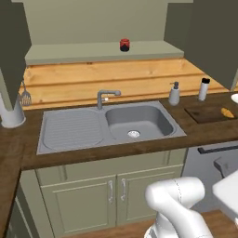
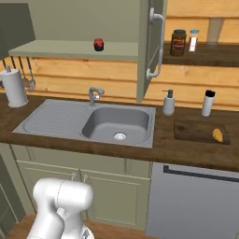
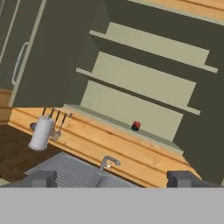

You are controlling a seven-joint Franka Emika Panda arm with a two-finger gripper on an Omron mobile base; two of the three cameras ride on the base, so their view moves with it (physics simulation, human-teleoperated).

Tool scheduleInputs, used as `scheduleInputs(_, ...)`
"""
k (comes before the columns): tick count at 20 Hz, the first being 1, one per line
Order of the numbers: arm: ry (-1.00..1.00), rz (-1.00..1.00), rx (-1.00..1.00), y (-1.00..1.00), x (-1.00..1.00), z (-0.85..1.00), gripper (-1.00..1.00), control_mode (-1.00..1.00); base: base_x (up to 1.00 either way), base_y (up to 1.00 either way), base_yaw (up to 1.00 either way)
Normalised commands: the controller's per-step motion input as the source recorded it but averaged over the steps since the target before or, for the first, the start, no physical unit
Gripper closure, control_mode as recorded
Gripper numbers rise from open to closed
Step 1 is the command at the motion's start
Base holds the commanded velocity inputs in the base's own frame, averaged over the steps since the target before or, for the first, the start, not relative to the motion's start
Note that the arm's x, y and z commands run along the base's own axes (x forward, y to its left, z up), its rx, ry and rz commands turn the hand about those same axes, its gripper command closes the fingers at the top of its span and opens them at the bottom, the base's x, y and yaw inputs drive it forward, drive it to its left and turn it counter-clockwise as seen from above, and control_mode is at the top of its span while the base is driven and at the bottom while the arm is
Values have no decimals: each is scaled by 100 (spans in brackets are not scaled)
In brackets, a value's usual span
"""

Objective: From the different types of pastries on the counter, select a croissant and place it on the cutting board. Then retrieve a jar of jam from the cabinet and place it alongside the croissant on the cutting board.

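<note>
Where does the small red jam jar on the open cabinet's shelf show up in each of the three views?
Left base view: the jar of jam stands top centre on the cabinet's lowest shelf.
Right base view: upper left, on that shelf.
Hand view: right of centre, small, on the lowest shelf.
Shared landmark: the faucet, below the jar.

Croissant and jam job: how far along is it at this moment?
Done: the croissant lies on the cutting board. In hand: nothing; the gripper is open, facing the opened cabinet. Left: fetch the jar of jam from its shelf and set it beside the croissant.
</note>
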Motion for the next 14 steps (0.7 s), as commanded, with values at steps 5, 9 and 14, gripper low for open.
scheduleInputs(5,0,0,0,0,0,0,-100,100,42,-12,3)
scheduleInputs(9,0,0,0,0,0,0,-100,100,84,-13,14)
scheduleInputs(14,0,0,0,0,0,0,-100,100,61,-20,17)
